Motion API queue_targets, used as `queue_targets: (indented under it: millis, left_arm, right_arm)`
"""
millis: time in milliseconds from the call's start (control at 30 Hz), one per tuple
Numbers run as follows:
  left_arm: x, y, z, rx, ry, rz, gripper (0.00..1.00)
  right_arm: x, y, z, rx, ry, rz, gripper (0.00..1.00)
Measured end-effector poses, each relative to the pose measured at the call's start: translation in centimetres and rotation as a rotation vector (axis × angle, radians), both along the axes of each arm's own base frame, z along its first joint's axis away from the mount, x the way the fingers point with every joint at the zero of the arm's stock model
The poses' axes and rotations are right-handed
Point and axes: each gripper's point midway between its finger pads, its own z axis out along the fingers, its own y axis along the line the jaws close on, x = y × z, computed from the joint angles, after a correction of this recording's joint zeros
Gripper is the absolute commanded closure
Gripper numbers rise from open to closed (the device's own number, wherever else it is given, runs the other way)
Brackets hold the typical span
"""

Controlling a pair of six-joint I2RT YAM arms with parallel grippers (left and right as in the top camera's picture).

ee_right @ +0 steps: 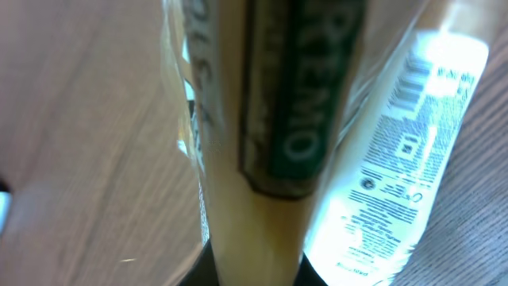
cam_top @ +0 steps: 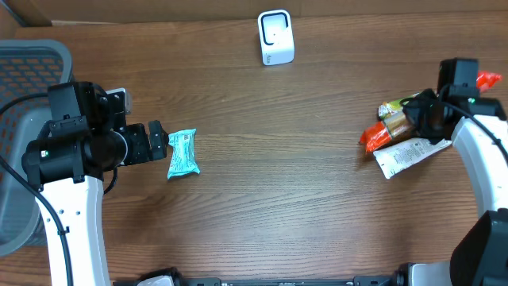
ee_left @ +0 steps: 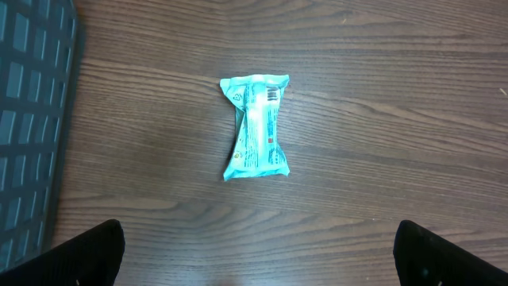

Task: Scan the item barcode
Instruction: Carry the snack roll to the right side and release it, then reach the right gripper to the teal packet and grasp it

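A white barcode scanner (cam_top: 275,37) stands at the table's far edge. A teal packet (cam_top: 182,153) lies flat on the wood, just right of my left gripper (cam_top: 152,143), which is open and holds nothing. In the left wrist view the teal packet (ee_left: 255,127) lies ahead of the wide-spread fingers (ee_left: 99,250), a small barcode near its far end. My right gripper (cam_top: 418,117) is shut on a yellow-brown packet with a green label (cam_top: 394,119). That packet (ee_right: 270,119) fills the right wrist view, hiding the gripper (ee_right: 258,274) almost entirely.
A green packet (cam_top: 373,137) and a white printed packet (cam_top: 406,155) lie under the right gripper; the white packet (ee_right: 397,159) shows a barcode. A grey-blue basket (cam_top: 32,63) stands at the left edge. A red-orange end of the held packet shows at the far right.
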Motion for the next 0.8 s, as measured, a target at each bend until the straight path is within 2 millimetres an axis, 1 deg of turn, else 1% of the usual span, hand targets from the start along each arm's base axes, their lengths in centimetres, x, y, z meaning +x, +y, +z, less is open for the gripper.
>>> queue_targets:
  millis: [33,67,200,300,400,467,500,533,600,667,800]
  left_arm:
    - [0.0,0.0,0.0,0.000,0.000,0.000,0.00]
    - [0.0,0.0,0.0,0.000,0.000,0.000,0.00]
    - [0.0,0.0,0.0,0.000,0.000,0.000,0.00]
    - [0.0,0.0,0.0,0.000,0.000,0.000,0.00]
    - [0.0,0.0,0.0,0.000,0.000,0.000,0.00]
    - [0.0,0.0,0.0,0.000,0.000,0.000,0.01]
    - [0.0,0.0,0.0,0.000,0.000,0.000,0.01]
    - [0.0,0.0,0.0,0.000,0.000,0.000,0.00]
    - [0.0,0.0,0.0,0.000,0.000,0.000,0.01]
    - [0.0,0.0,0.0,0.000,0.000,0.000,0.01]
    - [0.0,0.0,0.0,0.000,0.000,0.000,0.00]
  right_arm:
    - [-0.3,0.0,-0.6,0.001,0.012,-0.003,0.59]
    - [-0.5,0.0,-0.9,-0.001,0.020,0.000,0.58]
    - [0.1,-0.1,-0.6,-0.016,-0.008,0.018,0.57]
    - [0.0,0.4,-0.5,-0.007,-0.003,0.071,0.56]
    - [0.0,1.5,0.4,0.027,0.001,0.154,0.50]
    - [0.7,2.7,1.9,0.053,-0.030,0.225,0.46]
    - [1.1,3.4,2.7,0.067,-0.049,0.263,0.43]
    - [1.7,4.6,3.9,0.083,-0.083,0.315,0.38]
    - [2.7,6.9,5.8,0.102,-0.142,0.416,0.34]
    - [3.1,10.0,7.3,0.113,-0.185,0.530,0.29]
    - [2.4,17.4,9.3,0.133,-0.239,0.761,0.27]
